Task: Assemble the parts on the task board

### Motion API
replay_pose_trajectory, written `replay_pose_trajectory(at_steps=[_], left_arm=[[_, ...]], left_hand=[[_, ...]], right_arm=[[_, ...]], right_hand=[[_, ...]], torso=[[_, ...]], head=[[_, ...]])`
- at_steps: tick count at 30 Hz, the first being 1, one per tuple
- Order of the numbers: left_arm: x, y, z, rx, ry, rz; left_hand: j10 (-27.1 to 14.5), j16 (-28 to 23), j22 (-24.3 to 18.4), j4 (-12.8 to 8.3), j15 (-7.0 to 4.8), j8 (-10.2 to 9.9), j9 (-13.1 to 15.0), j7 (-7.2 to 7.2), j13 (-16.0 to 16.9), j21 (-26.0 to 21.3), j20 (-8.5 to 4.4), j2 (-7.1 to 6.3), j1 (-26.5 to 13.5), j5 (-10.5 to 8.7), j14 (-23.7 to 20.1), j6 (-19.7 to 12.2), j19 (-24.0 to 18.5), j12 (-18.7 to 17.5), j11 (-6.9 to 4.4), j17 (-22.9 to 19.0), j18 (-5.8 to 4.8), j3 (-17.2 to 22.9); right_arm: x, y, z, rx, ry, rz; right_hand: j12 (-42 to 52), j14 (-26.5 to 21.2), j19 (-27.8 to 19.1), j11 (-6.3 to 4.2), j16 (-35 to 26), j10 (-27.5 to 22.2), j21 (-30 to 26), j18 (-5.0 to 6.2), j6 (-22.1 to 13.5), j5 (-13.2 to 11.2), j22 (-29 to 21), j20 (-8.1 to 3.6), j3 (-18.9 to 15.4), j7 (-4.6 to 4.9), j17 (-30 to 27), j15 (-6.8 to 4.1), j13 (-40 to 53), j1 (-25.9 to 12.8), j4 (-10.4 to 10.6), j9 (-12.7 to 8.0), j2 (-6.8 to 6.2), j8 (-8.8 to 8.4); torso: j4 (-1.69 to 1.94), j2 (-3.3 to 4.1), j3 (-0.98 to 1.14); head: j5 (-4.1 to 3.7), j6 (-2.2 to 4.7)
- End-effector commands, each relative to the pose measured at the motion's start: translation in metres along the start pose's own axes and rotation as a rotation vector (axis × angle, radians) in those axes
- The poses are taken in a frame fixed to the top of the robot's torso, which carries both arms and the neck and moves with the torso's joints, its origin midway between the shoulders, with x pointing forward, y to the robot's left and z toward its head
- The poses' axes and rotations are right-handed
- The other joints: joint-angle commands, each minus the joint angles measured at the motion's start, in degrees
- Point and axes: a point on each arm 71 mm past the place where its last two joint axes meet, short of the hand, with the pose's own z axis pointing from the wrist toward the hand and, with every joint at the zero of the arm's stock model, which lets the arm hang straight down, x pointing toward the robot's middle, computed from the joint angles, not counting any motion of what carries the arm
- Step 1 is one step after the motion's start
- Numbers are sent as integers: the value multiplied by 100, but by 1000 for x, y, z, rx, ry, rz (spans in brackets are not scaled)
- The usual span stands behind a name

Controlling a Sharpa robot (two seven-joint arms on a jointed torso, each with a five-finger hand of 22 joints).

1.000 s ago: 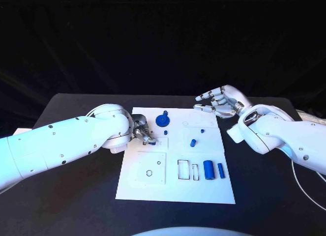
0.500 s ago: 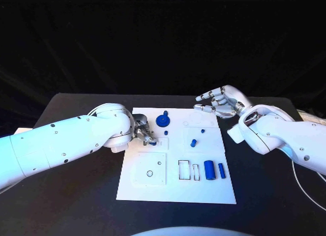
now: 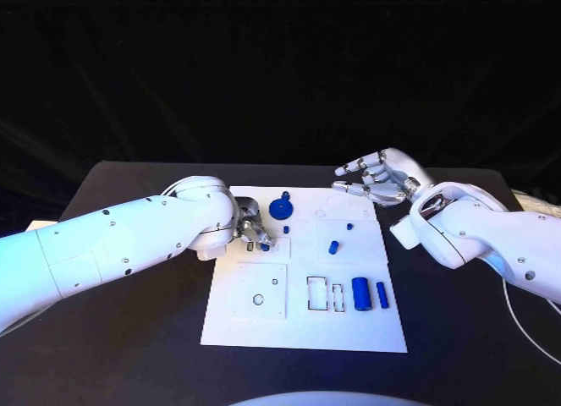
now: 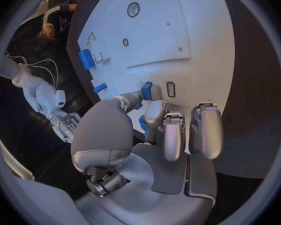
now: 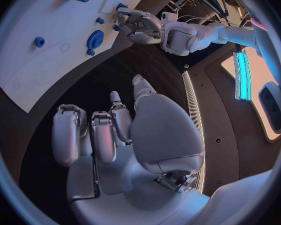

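Small blue block part [image 4: 146, 90] pinched in silver left hand [image 3: 254, 230] over white rectangular task board's [image 3: 360, 329] nine o'clock side, beside blue toothed gear [image 3: 280, 205] at eleven. Two blue cylinders [image 3: 369, 293] lying toward four o'clock. Silver right hand [image 3: 376, 177] empty, fingers loosely spread, hovering beyond one o'clock corner.

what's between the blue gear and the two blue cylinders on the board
In the head view, a small blue peg lies on the task board between the gear and the cylinders.

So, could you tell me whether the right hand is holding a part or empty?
Empty and open: the right hand hovers off the task board's far right corner, fingers apart, nothing in them.
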Motion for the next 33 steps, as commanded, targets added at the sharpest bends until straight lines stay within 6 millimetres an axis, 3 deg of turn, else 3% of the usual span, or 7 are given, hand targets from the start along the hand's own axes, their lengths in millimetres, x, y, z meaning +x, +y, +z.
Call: replay_pose_trajectory(at_steps=[1, 17, 19, 23, 24, 28, 33], left_arm=[[9, -2, 2, -5, 62, 26], [5, 3, 5, -20, 38, 4], [4, 4, 4, -21, 33, 0], [2, 7, 2, -21, 17, -14], [1, 8, 1, -21, 13, -17], [-7, 13, -7, -14, -16, -50], [-24, 16, -16, 2, -50, -112]], left_hand=[[45, 17, 343, 56, -40, -22, 24, -44, 24, 41, -44, -8, -100, 19, 592, 76, 109, 46, -9, 1506, -48, -65], [92, 17, 449, 314, -64, 6, 84, -74, 81, 97, -73, -77, -589, -3, 592, 209, 150, 118, -35, 1506, -69, -612], [101, 17, 462, 453, -61, 17, 97, -73, 87, 102, -70, -178, -797, -30, 592, 248, 155, 128, -33, 1506, -72, -940], [107, 17, 467, 602, -83, 7, 118, -100, 85, 96, -90, -243, -917, -43, 592, 261, 153, 129, -56, 1506, -70, -1616], [106, 17, 470, 621, -86, 2, 121, -104, 82, 95, -93, -236, -921, -50, 592, 262, 154, 127, -59, 1506, -70, -1742], [94, 17, 459, 649, -90, -25, 137, -106, 62, 74, -99, -114, -909, -457, 592, 254, 147, 110, -57, 1506, -65, -2375], [29, 17, 375, 655, -75, -60, 147, -81, -21, 4, -88, -14, -828, -511, 592, 189, 108, 38, -38, 1506, -44, -2797]], right_arm=[[4, 3, -1, -11, 22, -2], [4, 3, -1, -11, 23, -2], [4, 3, -1, -11, 23, -2], [3, 2, -1, -9, 21, -3], [3, 2, -1, -8, 21, -3], [1, -1, 0, -1, 16, -5], [-1, -4, 0, 6, 9, -8]], right_hand=[[-18, 516, -40, -29, -35, -21, -23, 41, 38, 41, -9, 5, -36, -14, 1198, -2, 406, -12, -7, 8, 56, 18], [-30, 513, -46, -29, -43, -29, -33, 45, 36, 55, -26, 4, -61, -14, 1188, -2, 396, -36, 6, 8, 59, 15], [-30, 513, -46, -29, -43, -29, -33, 45, 36, 55, -26, 4, -61, -14, 1188, -2, 396, -36, 6, 8, 59, 15], [-37, 512, -47, -29, -46, -34, -35, 45, 35, 57, -29, 4, -72, -14, 1184, -2, 391, -46, 13, 8, 60, 14], [-37, 512, -47, -29, -46, -34, -35, 45, 35, 57, -29, 4, -72, -14, 1184, -2, 391, -46, 13, 8, 60, 14], [-45, 511, -52, -29, -49, -39, -42, 47, 33, 58, -41, 4, -83, -13, 1180, -2, 385, -57, 19, 8, 61, 13], [-45, 511, -52, -29, -49, -39, -42, 47, 33, 58, -41, 4, -83, -13, 1180, -2, 385, -57, 19, 8, 61, 13]], torso=[[0, 7, -4], [10, 0, -15], [10, -1, -17], [11, -2, -18], [11, -2, -18], [13, -4, -16], [13, 0, -10]], head=[[-5, 3], [-34, 3], [-34, 7], [-55, 16], [-55, 16], [-65, 26], [-69, 49]])
